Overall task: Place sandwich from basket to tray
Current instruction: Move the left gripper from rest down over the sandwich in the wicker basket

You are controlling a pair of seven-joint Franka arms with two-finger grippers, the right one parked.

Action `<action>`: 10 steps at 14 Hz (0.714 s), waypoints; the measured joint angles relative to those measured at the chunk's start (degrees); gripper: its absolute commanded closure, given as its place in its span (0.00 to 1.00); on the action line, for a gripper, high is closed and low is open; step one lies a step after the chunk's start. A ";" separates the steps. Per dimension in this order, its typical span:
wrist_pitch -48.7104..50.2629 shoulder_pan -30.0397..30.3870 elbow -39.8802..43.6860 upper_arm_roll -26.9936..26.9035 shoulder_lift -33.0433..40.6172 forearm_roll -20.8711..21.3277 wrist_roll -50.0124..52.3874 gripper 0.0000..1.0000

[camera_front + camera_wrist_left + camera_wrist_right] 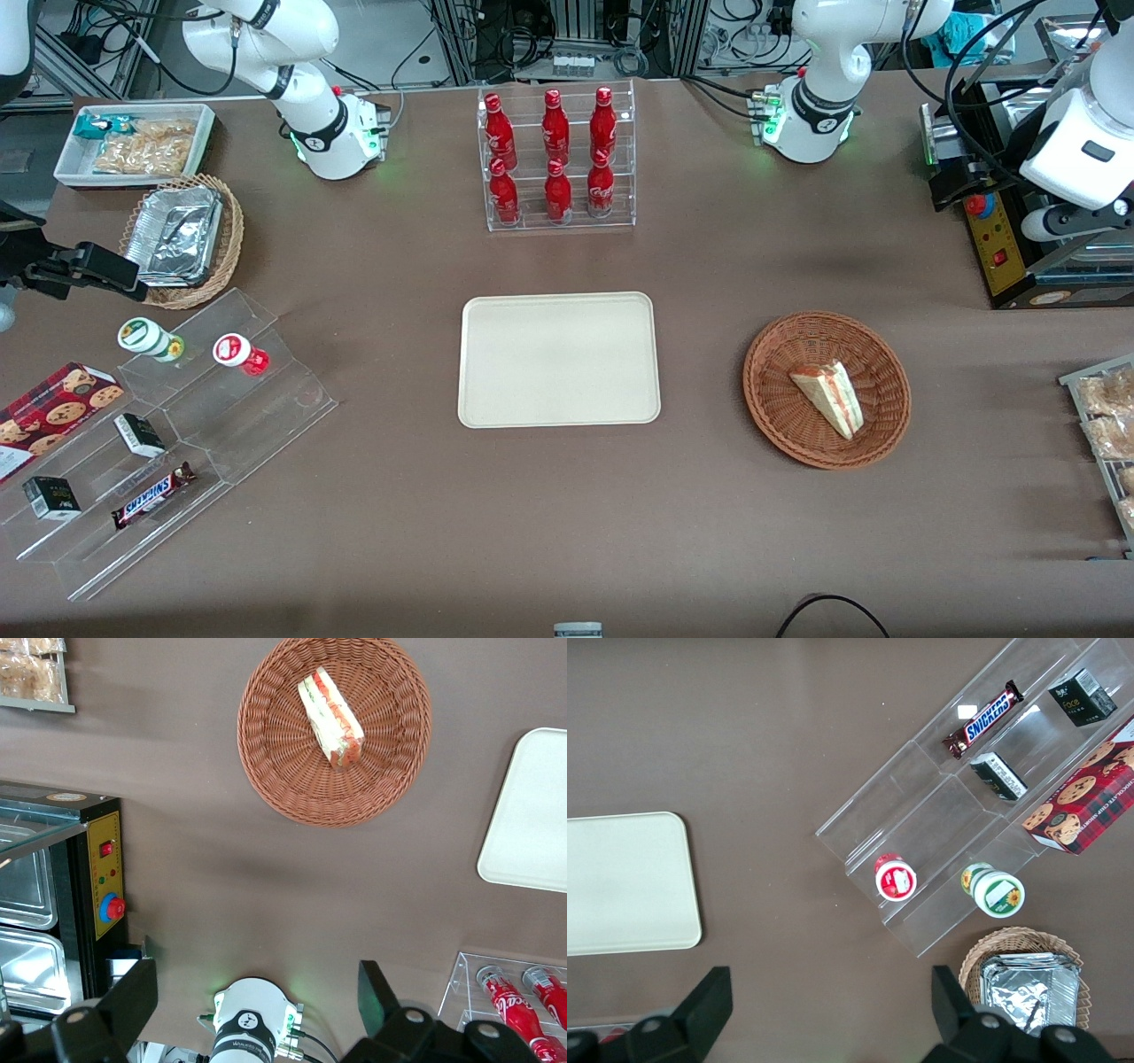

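Note:
The sandwich (828, 396) (330, 716), a pale bread wedge with red-orange and green layers, lies on its side in the round reddish-brown wicker basket (780, 425) (266, 771). The cream tray (558, 359) (532, 815) lies bare at the table's middle, beside the basket toward the parked arm's end. My left gripper (257, 992) hangs high over the table at the working arm's end, farther from the front camera than the basket. Its fingers (133, 992) are open wide, with nothing between them; far below them sits the arm's own base.
A clear rack of red bottles (556, 159) stands farther back than the tray. A black display cabinet (1019, 230) sits under my wrist, and a wire rack of bread (1107, 425) lies near the basket. A stepped acrylic snack stand (177, 425) is at the parked arm's end.

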State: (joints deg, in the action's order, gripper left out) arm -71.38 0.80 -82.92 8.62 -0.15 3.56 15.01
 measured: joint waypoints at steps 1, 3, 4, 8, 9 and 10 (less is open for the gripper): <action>0.02 0.00 0.00 -0.02 0.00 0.00 0.00 0.00; 0.06 0.01 0.00 -0.03 0.00 0.00 0.00 0.00; 0.06 0.01 0.00 -0.04 0.00 0.00 0.00 0.00; 0.26 0.15 -0.58 -0.44 -1.22 0.07 2.14 0.00; 0.19 0.16 -1.33 -0.49 -2.49 0.12 3.87 0.00; -0.47 0.12 -2.42 -0.49 -4.27 0.31 5.76 0.00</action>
State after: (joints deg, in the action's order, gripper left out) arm -71.85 0.92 -85.35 8.12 -4.41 3.87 20.77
